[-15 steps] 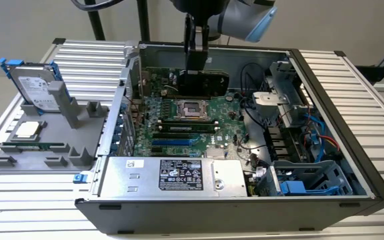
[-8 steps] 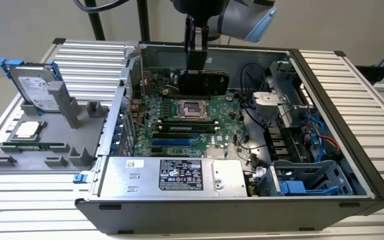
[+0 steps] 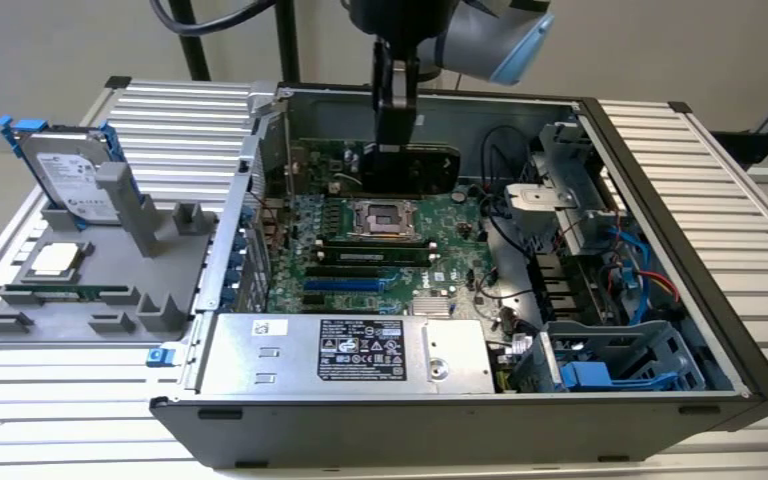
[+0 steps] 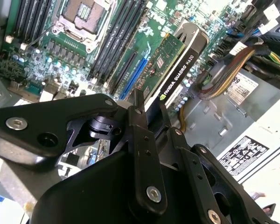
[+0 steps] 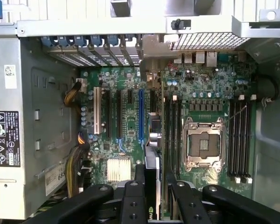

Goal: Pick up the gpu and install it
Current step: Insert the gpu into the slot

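Observation:
The gpu is a black-faced card with a green board. My gripper is shut on its upper edge and holds it on edge inside the open computer case. It hangs over the green motherboard, just beyond the CPU socket. In the second wrist view the gpu sticks out past the gripper above the slots. In the first wrist view the gpu appears edge-on, between the blue slot and the memory slots. I cannot tell whether it touches a slot.
A silver power supply fills the case's near side, with cables and drive cages on the exterior view's right. Outside the case, on the left, a grey fixture carries a blue-framed hard drive, a memory stick and a processor chip.

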Motion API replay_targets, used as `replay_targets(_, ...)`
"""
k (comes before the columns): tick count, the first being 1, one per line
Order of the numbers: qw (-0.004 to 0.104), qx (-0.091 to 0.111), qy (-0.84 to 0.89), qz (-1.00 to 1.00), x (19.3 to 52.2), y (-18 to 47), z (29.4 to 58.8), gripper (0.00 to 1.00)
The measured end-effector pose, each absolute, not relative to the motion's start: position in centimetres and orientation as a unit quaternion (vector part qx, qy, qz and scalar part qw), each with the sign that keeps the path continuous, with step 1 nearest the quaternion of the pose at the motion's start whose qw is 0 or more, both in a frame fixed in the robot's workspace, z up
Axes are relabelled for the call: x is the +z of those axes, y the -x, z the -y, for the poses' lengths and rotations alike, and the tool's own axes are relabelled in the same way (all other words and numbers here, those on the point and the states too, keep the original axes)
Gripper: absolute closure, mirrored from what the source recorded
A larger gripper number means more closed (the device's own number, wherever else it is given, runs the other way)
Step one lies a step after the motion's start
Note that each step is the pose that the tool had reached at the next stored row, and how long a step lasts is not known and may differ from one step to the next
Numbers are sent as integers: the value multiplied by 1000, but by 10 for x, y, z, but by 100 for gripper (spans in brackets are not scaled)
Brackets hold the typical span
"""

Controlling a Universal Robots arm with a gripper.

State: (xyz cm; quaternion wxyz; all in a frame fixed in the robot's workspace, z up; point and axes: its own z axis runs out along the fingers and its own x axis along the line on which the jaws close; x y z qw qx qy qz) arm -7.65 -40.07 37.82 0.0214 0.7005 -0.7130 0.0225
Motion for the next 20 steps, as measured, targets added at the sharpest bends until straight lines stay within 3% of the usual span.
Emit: replay_targets(20, 25, 26, -700, 713, 370, 76, 401, 100)
